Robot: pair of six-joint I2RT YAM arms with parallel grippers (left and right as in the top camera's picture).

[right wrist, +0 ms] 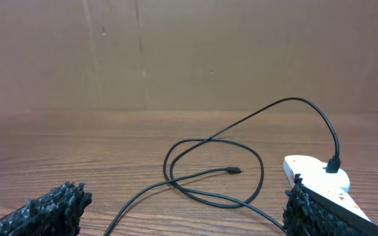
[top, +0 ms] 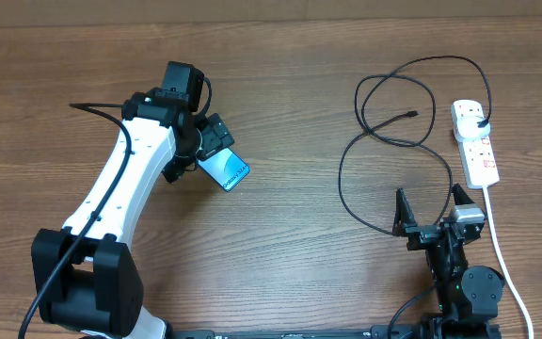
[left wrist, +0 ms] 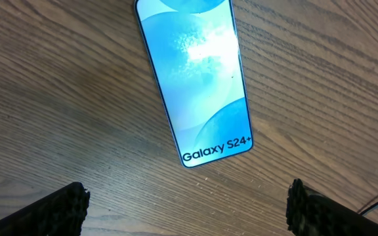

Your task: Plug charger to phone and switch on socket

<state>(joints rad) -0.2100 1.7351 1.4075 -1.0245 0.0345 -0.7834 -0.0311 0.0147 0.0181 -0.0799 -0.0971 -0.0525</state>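
Observation:
The phone [top: 229, 170] lies flat on the wooden table with its cyan-blue screen up, lettering at its near end [left wrist: 199, 78]. My left gripper [top: 211, 149] hovers over it, open, its fingertips [left wrist: 64, 208] spread wide just short of the lettered end, nothing between them [left wrist: 189, 211]. The charger's thin black cable [top: 342, 179] loops across the right side, its small plug tip [top: 412, 115] [right wrist: 233, 171] lying free on the wood. Its black plug [top: 481, 122] [right wrist: 334, 164] sits in the white socket [top: 476, 143] [right wrist: 310, 170]. My right gripper [top: 431, 209] [right wrist: 186, 210] stands open near the front edge, empty.
The socket's thick white cord [top: 502, 256] runs toward the front right beside my right arm. A brown cardboard wall [right wrist: 176, 52] closes off the far side of the table. Part of the cable loop lies just ahead of my right fingers [right wrist: 58, 210].

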